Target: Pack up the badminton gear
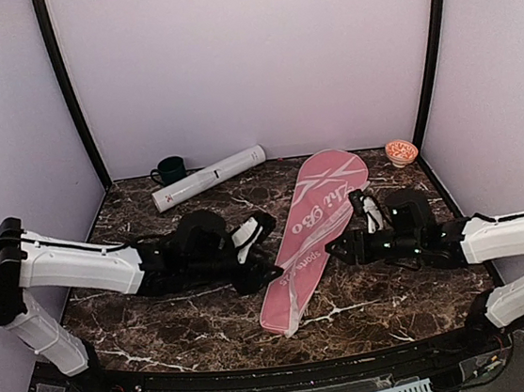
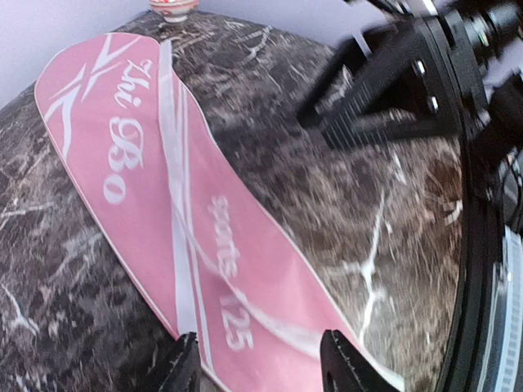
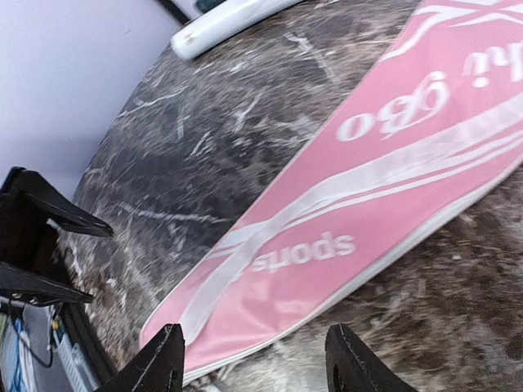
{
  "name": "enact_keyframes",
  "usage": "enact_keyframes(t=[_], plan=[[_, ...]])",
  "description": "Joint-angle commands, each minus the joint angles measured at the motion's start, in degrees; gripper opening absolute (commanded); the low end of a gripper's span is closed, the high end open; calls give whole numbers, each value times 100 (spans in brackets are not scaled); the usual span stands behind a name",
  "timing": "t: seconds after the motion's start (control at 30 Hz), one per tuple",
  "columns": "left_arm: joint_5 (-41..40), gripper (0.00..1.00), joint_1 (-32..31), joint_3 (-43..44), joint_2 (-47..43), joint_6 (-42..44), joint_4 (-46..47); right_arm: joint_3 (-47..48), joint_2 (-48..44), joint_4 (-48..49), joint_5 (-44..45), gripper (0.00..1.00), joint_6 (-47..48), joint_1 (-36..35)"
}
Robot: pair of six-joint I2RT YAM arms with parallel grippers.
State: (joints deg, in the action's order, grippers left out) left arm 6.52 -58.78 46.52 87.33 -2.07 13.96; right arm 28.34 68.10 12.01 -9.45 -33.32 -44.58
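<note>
The pink racket-shaped bag (image 1: 314, 237) with white lettering lies flat and diagonal on the marble table, wide end at the back, narrow end toward the front. A long white tube (image 1: 208, 177) rests at the back left. My left gripper (image 1: 270, 247) hovers just left of the bag's narrow part, open, with the bag (image 2: 163, 204) ahead of its empty fingers (image 2: 261, 367). My right gripper (image 1: 343, 243) faces it from the bag's right side, also open and empty (image 3: 257, 367), looking across the bag (image 3: 384, 188) toward the tube (image 3: 225, 24).
A dark green mug (image 1: 171, 170) stands behind the tube's left end. A small orange patterned bowl (image 1: 401, 151) sits in the back right corner. Walls close in the table on three sides.
</note>
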Motion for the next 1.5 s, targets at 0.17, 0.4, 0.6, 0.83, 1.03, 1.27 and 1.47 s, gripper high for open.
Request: enact_keyframes(t=[0.17,0.4,0.6,0.83,1.03,1.27,1.47], plan=[[647,50,485,2613,2470,-1147,-811,317,-96,-458,-82,61,-469,1431],[505,42,508,3483,3435,-1202,-1113,229,-256,-568,-389,62,-373,1920],[705,13,472,3680,3436,-1150,-1089,98,-431,-609,-471,62,-333,2091],[1009,0,-6,3822,3259,-475,-1234,99,-633,-801,-432,63,-285,2385],[1003,17,-683,3972,3314,313,-1760,206,-423,-835,-523,62,-153,2653],[1473,75,-248,2827,2454,-586,-834,411,689,-246,-920,50,-12,2654],[1223,76,-86,2205,1597,-906,-513,543,1524,380,-1220,44,-129,2573]])
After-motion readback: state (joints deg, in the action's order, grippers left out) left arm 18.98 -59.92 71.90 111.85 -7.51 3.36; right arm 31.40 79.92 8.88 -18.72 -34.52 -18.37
